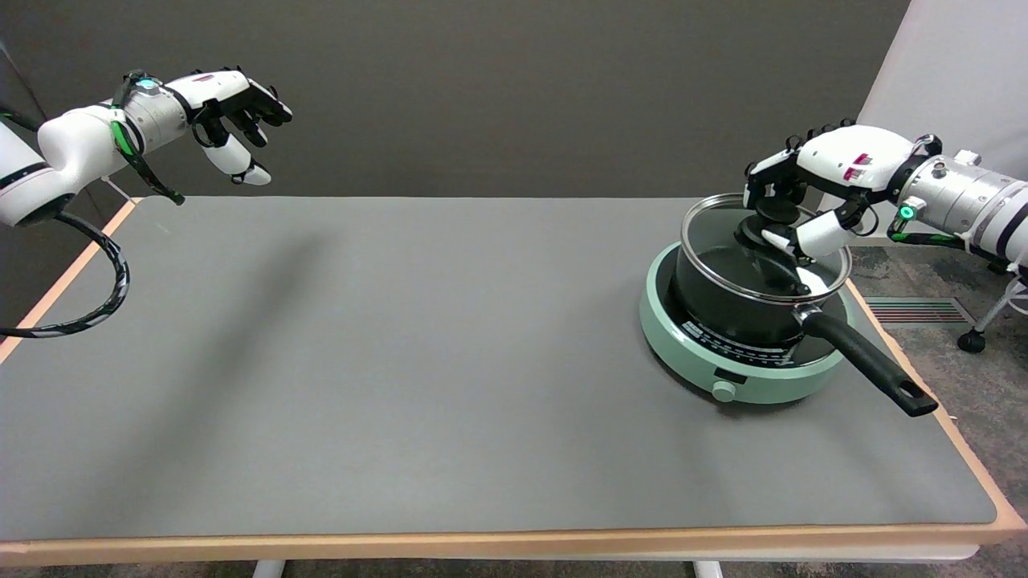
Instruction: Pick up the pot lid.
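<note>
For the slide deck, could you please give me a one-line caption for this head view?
Right hand grips the black knob of the glass pot lid on a black saucepan atop a mint-green round cooktop.

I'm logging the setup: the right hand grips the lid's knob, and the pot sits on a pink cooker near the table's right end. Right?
Not quite. The head view shows the cooker is pale green, not pink. The rest holds: right hand on the lid's knob, pot on it.
</note>
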